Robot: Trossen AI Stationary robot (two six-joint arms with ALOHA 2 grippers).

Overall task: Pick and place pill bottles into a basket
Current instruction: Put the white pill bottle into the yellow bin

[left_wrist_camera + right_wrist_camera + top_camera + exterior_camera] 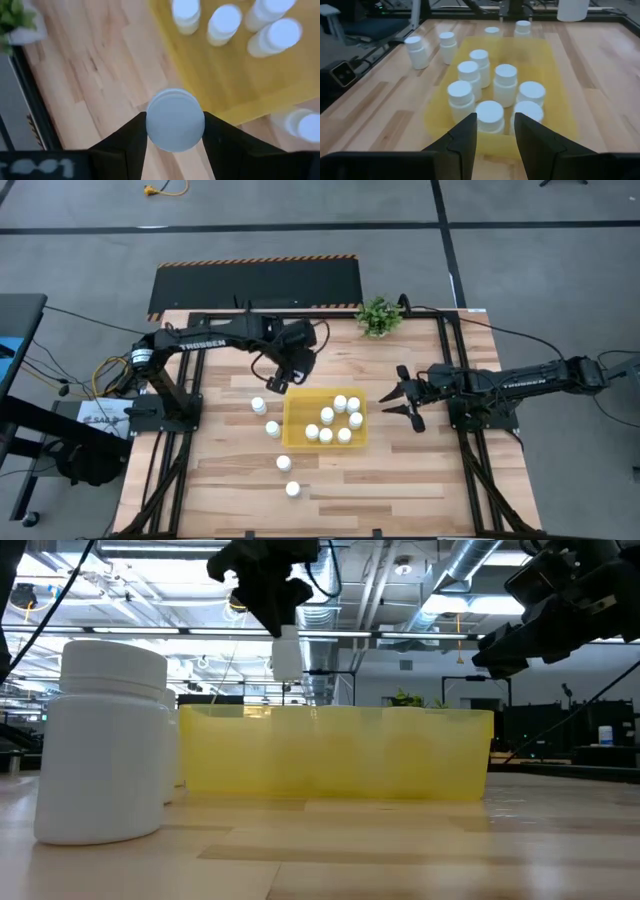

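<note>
Pill bottle point(175, 120) sits clamped in your left gripper point(175, 131) — held above the table beside the yellow basket point(295, 408); your right gripper point(400, 404) waits nearby, fingers spread.

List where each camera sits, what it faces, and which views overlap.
High: overhead, straight down; both arms, yellow tray.
Low: table height, facing the tray wall; both arms above.
Left wrist: looks down past the left gripper, shut on a pill bottle.
Right wrist: across the table, past the open right gripper.
All four share the tray.
</note>
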